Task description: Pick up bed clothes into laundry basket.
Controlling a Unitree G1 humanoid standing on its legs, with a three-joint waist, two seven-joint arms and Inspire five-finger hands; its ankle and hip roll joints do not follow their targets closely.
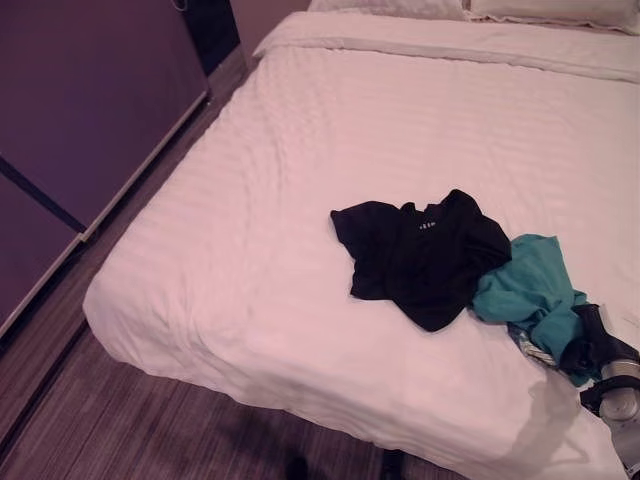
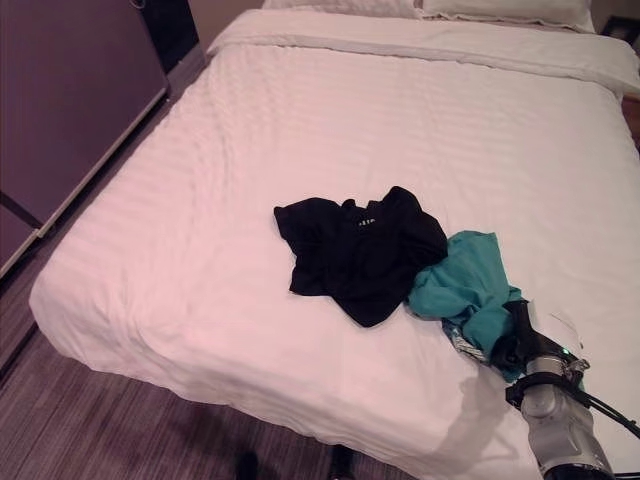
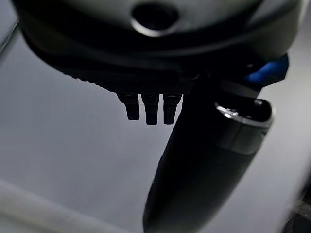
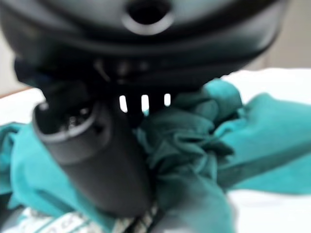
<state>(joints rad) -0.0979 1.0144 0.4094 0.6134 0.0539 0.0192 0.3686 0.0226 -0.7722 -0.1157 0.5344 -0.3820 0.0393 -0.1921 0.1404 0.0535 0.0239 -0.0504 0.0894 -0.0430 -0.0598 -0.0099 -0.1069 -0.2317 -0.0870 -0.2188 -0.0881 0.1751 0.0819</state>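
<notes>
A black shirt (image 1: 420, 255) and a teal garment (image 1: 528, 285) lie touching on the white bed (image 1: 260, 200), near its foot. The right hand (image 2: 522, 340) has its fingers (image 4: 97, 160) curled into the teal garment. The left hand (image 3: 204, 165) has its fingers relaxed, holding nothing.

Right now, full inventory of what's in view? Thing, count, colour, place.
Crumpled black cotton garment: one, black, middle of the bed, overlapping the teal one.
Crumpled teal fabric garment: one, teal, beside the black garment toward the robot's right, bunched at the right hand.
Patterned white-and-grey cloth: one, partly under the teal garment; too little shows to identify.
Bed with white striped cover: one, white, fills the centre.
Pillows: two, white, at the far head end.
Dark cabinet doors: dark, left of the bed.
Wooden floor: brown, around the bed.
Right hand: dark, fingers in the teal garment.
Left hand: dark, holding nothing.
</notes>
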